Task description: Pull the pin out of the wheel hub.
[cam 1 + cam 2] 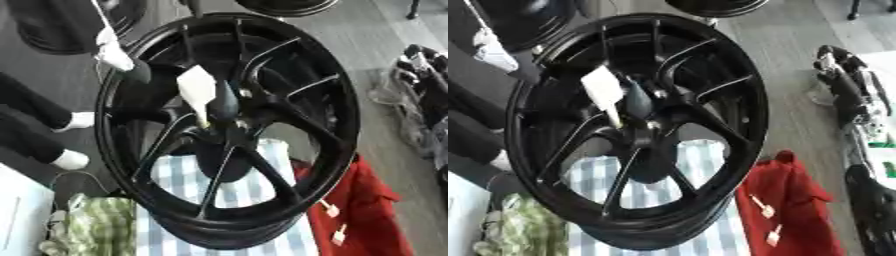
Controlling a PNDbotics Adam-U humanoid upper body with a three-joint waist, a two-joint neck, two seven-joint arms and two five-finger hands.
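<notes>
I see black wheel hub [229,130] tilted, filling frame centre, over blue-striped cloth [179,180] | white-tagged pin [203,97] sits in hub centre | red cloth [363,210] lower right | my right hand in view, fingers open | whether my left hand is in view unclear, its fingers' state unknown

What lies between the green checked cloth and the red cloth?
A blue-and-white checked cloth, with the wheel standing over it, clearest in the left eye view.

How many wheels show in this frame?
3: the big black wheel standing in the middle, one partly cut off at the top left, one rim edge at the top. Others may lie outside view.
</notes>
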